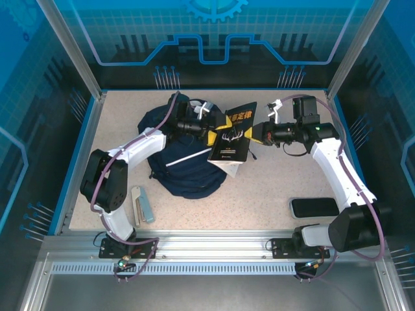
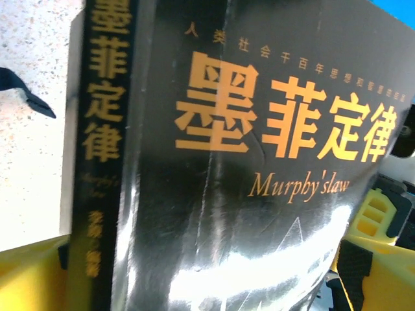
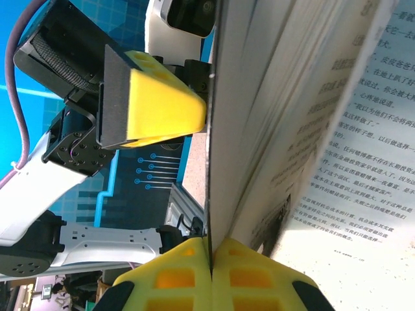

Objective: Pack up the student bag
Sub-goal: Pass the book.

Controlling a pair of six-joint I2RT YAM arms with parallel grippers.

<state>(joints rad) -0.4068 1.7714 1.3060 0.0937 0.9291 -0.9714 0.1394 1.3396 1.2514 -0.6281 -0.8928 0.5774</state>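
The student bag (image 1: 185, 165), dark navy with a white stripe, lies flat left of the table's middle. Above its right edge a black book with orange lettering (image 1: 232, 139) is held upright and partly open. My right gripper (image 1: 253, 135) is shut on the thin cover of that book (image 3: 292, 97), its yellow fingertips (image 3: 168, 278) meeting around the cover's edge. My left gripper (image 1: 211, 126) reaches in from the left and is open wide. In its wrist view the book (image 2: 259, 162) spans the space between its yellow fingers (image 2: 382, 259). One left finger (image 3: 162, 97) touches the cover's outer face.
A black flat case (image 1: 314, 207) lies near the front right edge. A pale blue and grey flat item (image 1: 142, 204) lies by the left arm's base. A dark strap (image 2: 26, 97) trails on the speckled table. Blue and dark printed panels enclose the back and sides.
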